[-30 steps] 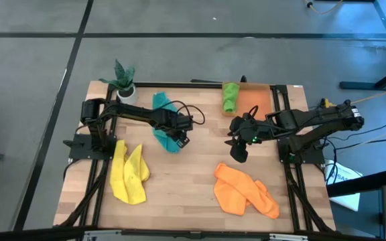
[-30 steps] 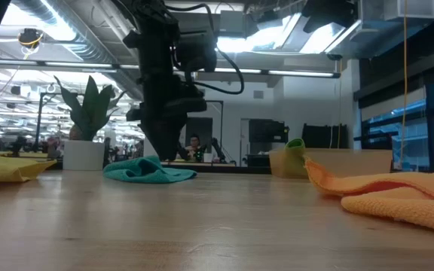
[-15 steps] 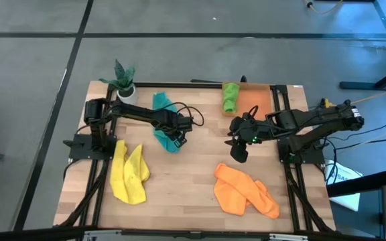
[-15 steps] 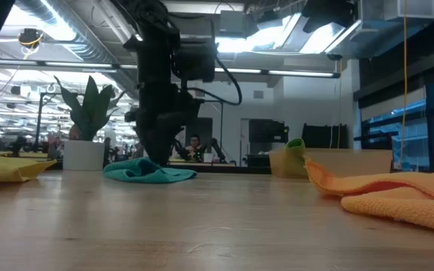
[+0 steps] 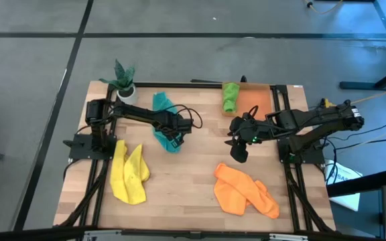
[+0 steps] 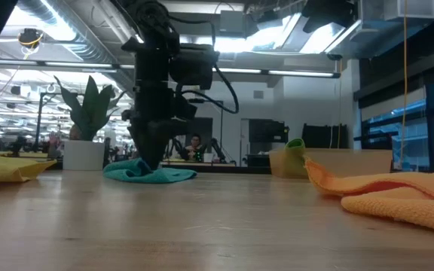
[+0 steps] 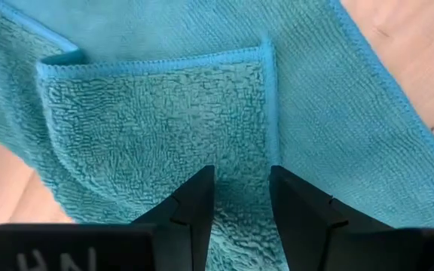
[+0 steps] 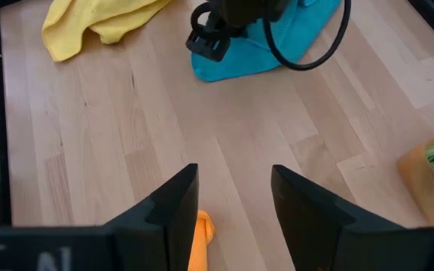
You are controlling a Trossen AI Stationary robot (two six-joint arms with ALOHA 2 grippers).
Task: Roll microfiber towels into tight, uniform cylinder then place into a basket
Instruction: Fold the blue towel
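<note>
At the near edge of the pale wooden table (image 5: 186, 194), the crumpled orange microfiber towel (image 5: 245, 191) lies on the right, its long axis running diagonally from the middle out to the near right corner. On the near left, the soft yellow microfiber towel (image 5: 129, 172) is bunched in two lobes with its length running near to far, close beside the left arm's frame. Bare board lies open between these two cloths and on up the middle of the table.

Farther in, the right gripper (image 5: 238, 153) hangs above bare wood right of centre, its two dark fingers (image 8: 173, 207) parted and holding nothing; the orange towel's edge shows just beyond them.

Left of centre, the left gripper (image 5: 173, 140) points down onto the near end of the teal microfiber towel (image 5: 164, 119), which stretches near to far. In the left wrist view its fingers (image 7: 196, 207) stand apart, straddling a folded flap with a stitched hem, pressed against the pile but not closed on it.

At the far edge, the shallow translucent orange basket (image 5: 256, 102) sits right of middle, with the bright green microfiber towel (image 5: 230, 97) rolled along its left side, axis near to far. The small green potted plant in a white pot (image 5: 123, 80) stands at the far left corner.
</note>
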